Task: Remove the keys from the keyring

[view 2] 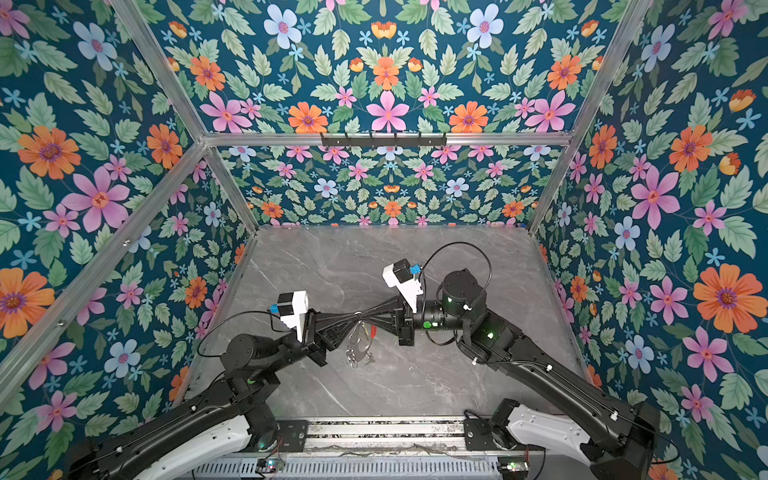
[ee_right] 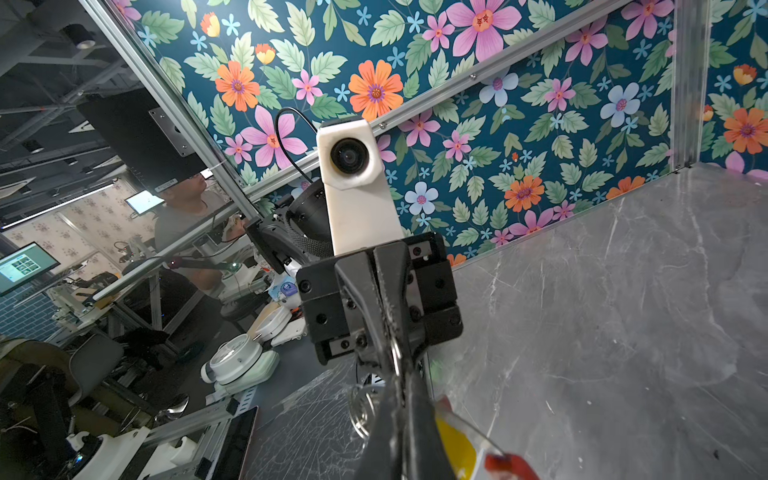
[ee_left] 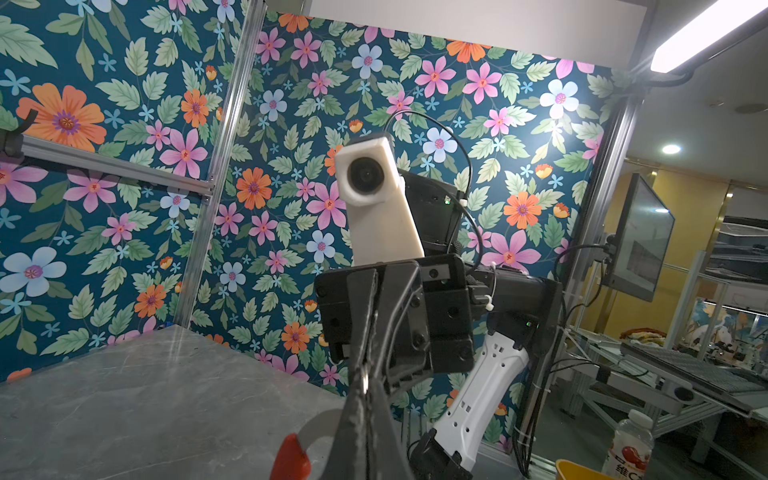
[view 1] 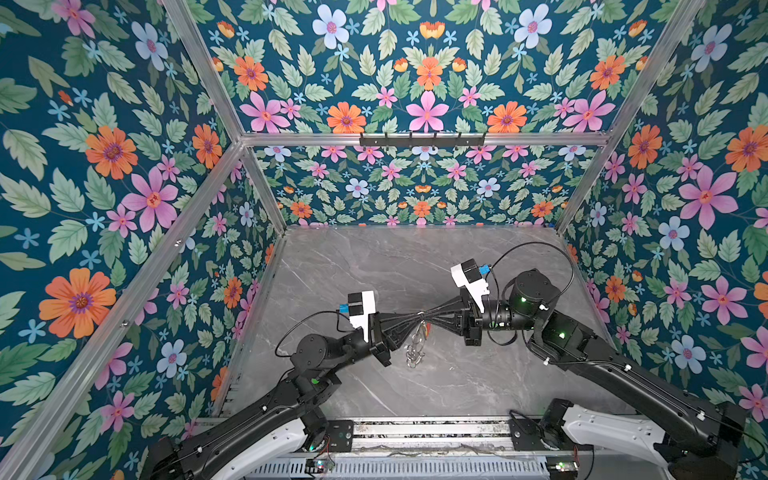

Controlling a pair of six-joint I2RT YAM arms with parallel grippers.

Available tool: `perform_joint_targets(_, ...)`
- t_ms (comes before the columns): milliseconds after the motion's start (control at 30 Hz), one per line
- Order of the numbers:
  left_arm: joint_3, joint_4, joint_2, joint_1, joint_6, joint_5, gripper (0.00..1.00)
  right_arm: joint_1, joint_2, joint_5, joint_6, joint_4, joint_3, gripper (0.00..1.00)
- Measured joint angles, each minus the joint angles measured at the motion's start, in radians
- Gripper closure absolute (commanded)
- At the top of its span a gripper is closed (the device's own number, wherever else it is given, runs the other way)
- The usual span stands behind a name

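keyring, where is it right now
In both top views the keyring hangs near the middle of the table, just below where the tips of the left gripper and right gripper meet.

The clear white-capped plastic bottle (ee_left: 629, 442) bears a red-and-white label with characters cut off at the frame edge, apparently "维C". Print on the small lit monitor screen (ee_right: 25, 266) is too small to read.
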Motion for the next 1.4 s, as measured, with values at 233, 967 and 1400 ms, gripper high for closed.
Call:
perform_joint_targets(233,0.014,-0.035,-0.013,0.000,-0.006,-0.006,0.63,0.003,-0.008,0.020,-0.018,-0.085,0.035,1.00)
perform_joint_targets(967,0.420,-0.878,0.026,0.001,0.086,0.054,0.63,0.000,-0.001,0.113,-0.267,-0.579,0.231,1.00)
perform_joint_targets(1400,0.476,-1.005,0.090,0.001,0.115,0.181,0.68,0.000,0.027,0.053,-0.356,-0.684,0.283,1.00)
